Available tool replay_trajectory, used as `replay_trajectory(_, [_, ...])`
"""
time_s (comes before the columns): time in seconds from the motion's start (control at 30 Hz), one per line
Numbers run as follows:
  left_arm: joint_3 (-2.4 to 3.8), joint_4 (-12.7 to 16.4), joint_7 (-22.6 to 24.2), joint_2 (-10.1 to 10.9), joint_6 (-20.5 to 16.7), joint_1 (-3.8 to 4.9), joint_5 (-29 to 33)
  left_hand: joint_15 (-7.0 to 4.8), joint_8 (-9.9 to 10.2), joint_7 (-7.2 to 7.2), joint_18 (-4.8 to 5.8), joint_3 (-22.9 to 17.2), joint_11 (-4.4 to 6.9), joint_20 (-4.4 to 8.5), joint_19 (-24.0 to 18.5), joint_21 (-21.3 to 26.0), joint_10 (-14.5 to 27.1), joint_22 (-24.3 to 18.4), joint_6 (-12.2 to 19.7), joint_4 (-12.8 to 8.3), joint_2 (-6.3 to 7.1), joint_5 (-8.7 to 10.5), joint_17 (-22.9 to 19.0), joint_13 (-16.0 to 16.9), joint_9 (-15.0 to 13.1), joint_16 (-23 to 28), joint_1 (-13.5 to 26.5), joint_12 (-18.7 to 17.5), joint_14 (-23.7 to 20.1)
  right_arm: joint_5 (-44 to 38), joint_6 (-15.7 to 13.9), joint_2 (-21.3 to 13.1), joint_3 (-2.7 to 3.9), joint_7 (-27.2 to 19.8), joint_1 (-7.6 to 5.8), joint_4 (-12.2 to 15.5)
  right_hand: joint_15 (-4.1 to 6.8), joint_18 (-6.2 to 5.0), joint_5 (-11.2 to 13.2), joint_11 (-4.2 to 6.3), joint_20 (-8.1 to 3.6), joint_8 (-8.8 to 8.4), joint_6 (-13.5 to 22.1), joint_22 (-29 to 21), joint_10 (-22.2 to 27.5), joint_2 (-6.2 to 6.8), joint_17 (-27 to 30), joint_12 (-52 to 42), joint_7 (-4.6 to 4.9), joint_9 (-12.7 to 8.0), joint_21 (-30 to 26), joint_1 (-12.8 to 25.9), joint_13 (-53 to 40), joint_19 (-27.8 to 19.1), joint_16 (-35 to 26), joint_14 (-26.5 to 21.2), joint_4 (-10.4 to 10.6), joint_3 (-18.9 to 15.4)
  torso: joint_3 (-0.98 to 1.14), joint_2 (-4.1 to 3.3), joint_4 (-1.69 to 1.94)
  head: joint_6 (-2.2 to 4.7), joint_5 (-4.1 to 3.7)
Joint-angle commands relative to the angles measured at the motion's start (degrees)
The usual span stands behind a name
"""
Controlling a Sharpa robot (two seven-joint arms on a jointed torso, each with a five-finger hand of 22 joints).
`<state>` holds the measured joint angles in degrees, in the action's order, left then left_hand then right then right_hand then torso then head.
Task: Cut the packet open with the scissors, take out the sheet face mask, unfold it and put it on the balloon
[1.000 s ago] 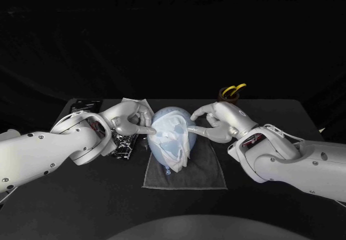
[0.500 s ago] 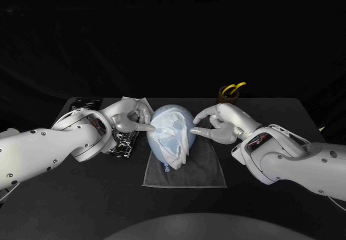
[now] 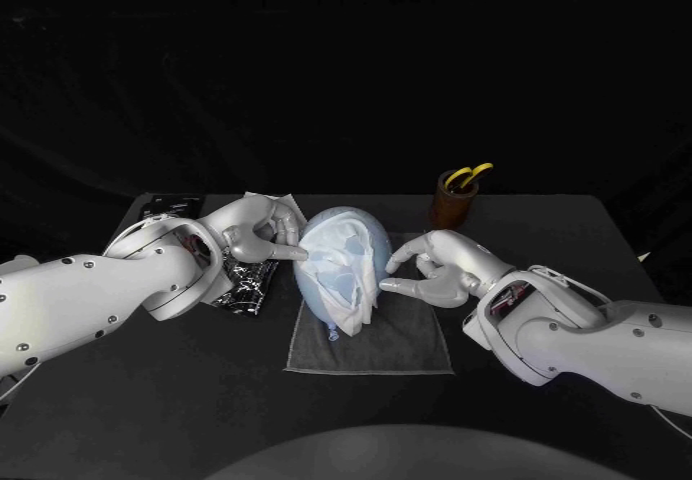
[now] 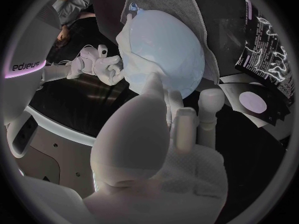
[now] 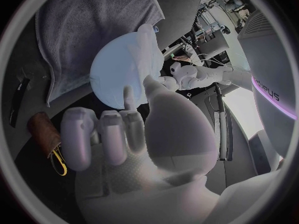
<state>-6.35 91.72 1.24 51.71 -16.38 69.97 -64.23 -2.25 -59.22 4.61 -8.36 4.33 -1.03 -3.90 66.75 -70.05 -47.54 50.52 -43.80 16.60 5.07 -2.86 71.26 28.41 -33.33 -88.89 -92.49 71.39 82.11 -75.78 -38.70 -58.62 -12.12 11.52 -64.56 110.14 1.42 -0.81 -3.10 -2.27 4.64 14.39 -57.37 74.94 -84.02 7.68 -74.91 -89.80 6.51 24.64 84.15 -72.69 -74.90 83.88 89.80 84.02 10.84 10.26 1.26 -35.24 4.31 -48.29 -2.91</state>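
A pale blue balloon (image 3: pixel 335 285) lies on a grey cloth (image 3: pixel 371 345) at the table's middle, with the white sheet mask (image 3: pixel 346 258) draped over its top. My left hand (image 3: pixel 257 233) is at the balloon's left side, fingertips pressing the mask's edge; the left wrist view shows them against the balloon (image 4: pixel 168 45). My right hand (image 3: pixel 433 268) is at the balloon's right side, thumb touching it, index finger stretched toward it and the other fingers curled. The right wrist view shows that thumb against the balloon (image 5: pixel 121 72). The cut black-and-silver packet (image 3: pixel 245 290) lies under my left wrist. Yellow-handled scissors (image 3: pixel 464 177) stand in a brown cup (image 3: pixel 456 207).
A black pack (image 3: pixel 172 208) and a white sheet of paper (image 3: pixel 264 203) lie at the back left behind my left hand. The cup with the scissors stands just behind my right hand. The cloth reaches past the balloon toward the table's near side.
My right hand has slid along the balloon's right side toward the near end. The left hand has stayed at the left side, and the mask lies a little more spread.
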Motion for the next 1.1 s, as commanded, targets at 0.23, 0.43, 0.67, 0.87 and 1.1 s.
replay_trajectory(0.23, [-0.02, -0.39, -0.55, -0.23, 0.39, -0.06, -0.40, 0.17, -0.37, -0.22, 0.65, -0.02, 0.03, 0.14, 0.44, -0.42, -0.58, 0.09, -0.15, 0.01, -0.39, 0.10, 0.31, 0.26, -0.06, -0.25, -0.05, 0.37, 0.49, 0.79, 1.34, 1.02, -0.06, 2.68, 1.38, -0.50, 0.33, -0.57, 0.35, 0.27, -0.36, -0.29, -0.47, 13.22, -5.98, 0.46, -15.09, -0.20, -0.04, 0.06, -0.50, -0.16, -15.10, 3.69, 0.20, 5.98, 0.62, -1.32, -0.01, -0.01, 0.00, -0.25, -0.04])
replay_trajectory(0.43, [-0.02, -0.48, -0.57, -0.43, 0.39, -0.06, -0.38, 0.17, -0.37, -0.22, 0.65, -0.02, 0.03, 0.14, 0.44, -0.42, -0.58, 0.09, -0.15, 0.01, -0.39, 0.10, 0.31, 0.26, -0.06, -0.25, -0.05, 0.37, 0.49, 0.91, 0.94, 2.22, -0.10, 3.22, 2.67, -1.09, 0.33, -0.60, 0.35, 0.26, -0.37, -0.37, -0.38, 13.17, -5.98, 0.62, -15.09, -0.20, -0.03, 0.06, -0.67, -0.26, -15.10, 3.63, 0.20, 5.98, 0.84, -1.75, 0.00, -0.02, -0.02, -0.36, -0.14])
replay_trajectory(0.67, [-0.02, -0.54, -0.61, -0.62, 0.41, -0.06, -0.31, 0.15, -0.42, -0.24, 0.68, -0.01, 0.05, 0.16, 0.53, -0.51, -0.72, 0.24, -0.17, 0.03, -0.43, 0.10, 0.59, 0.48, -0.09, -0.26, -0.04, 0.48, 0.61, 0.95, 0.43, 3.34, -0.10, 3.40, 3.80, -1.61, 0.33, -0.63, 0.35, 0.26, -0.38, -0.41, -0.35, 13.14, -5.98, 0.68, -15.09, -0.20, -0.04, 0.07, -0.78, -0.45, -15.10, 3.58, 0.20, 5.98, 0.88, -1.94, 0.00, 0.04, 0.01, -0.49, -0.19])
replay_trajectory(0.87, [-0.02, -0.56, -0.71, -0.78, 0.42, -0.06, -0.26, 0.15, -0.42, -0.24, 0.68, -0.01, 0.05, 0.16, 0.53, -0.51, -0.72, 0.24, -0.17, 0.03, -0.43, 0.10, 0.59, 0.48, -0.09, -0.26, -0.04, 0.48, 0.61, 0.79, -0.06, 3.87, -0.10, 3.62, 4.20, -1.73, 0.36, -0.62, 0.34, 0.32, -0.39, -0.27, -0.67, 13.16, -5.98, 0.65, -15.09, -0.20, -0.13, 0.18, -0.73, -0.94, -15.10, 3.60, 0.20, 5.98, 0.95, -2.25, -0.01, 0.02, -0.01, -0.46, -0.27])
replay_trajectory(1.1, [-0.02, -0.58, -0.82, -0.86, 0.45, -0.06, -0.21, 0.12, -0.49, -0.26, 0.72, 0.02, 0.08, 0.19, 0.64, -0.62, -0.80, 0.43, -0.18, 0.06, -0.46, 0.10, 0.81, 0.60, -0.14, -0.28, 0.03, 0.57, 0.70, 0.58, -0.62, 3.98, -0.10, 3.53, 4.33, -1.61, 0.47, -0.58, 0.33, 0.47, -0.47, -0.05, -1.15, 13.20, -5.98, 0.40, -15.09, -0.20, -0.30, 0.34, -0.58, -1.87, -15.10, 3.67, 0.20, 5.98, 1.09, -2.73, 0.00, 0.01, -0.02, -0.54, -0.28])
